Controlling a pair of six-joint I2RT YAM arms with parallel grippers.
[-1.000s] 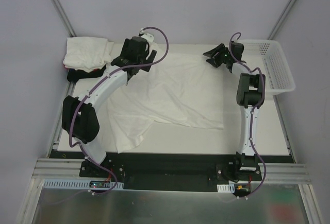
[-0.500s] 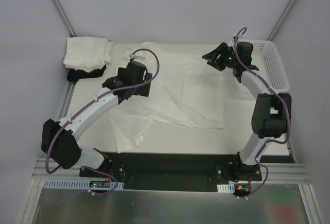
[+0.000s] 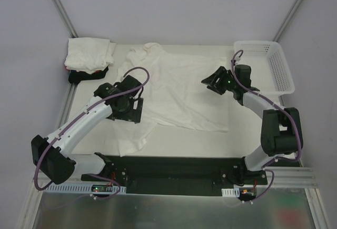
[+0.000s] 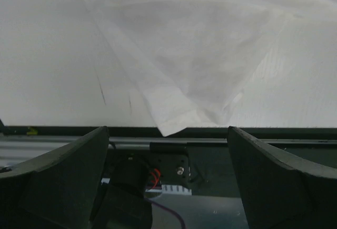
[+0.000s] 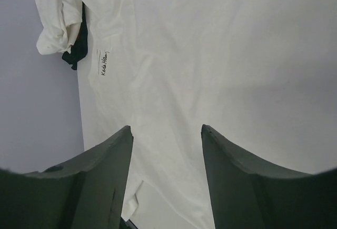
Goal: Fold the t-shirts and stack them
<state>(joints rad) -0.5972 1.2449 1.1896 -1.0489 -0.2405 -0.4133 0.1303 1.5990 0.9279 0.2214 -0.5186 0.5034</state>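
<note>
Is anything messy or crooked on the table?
Yes. The big white cloth t-shirt lies crooked and wrinkled across the table, with one corner reaching the near edge. In the far left corner, the pile of white shirts is lumpy, with black cloth poking out underneath.

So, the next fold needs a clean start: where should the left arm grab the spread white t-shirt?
Its hemmed corner flap lies flat, pointing at the near edge of the table, before the open left gripper. Probably pinch that edge, coming from the near side.
</note>
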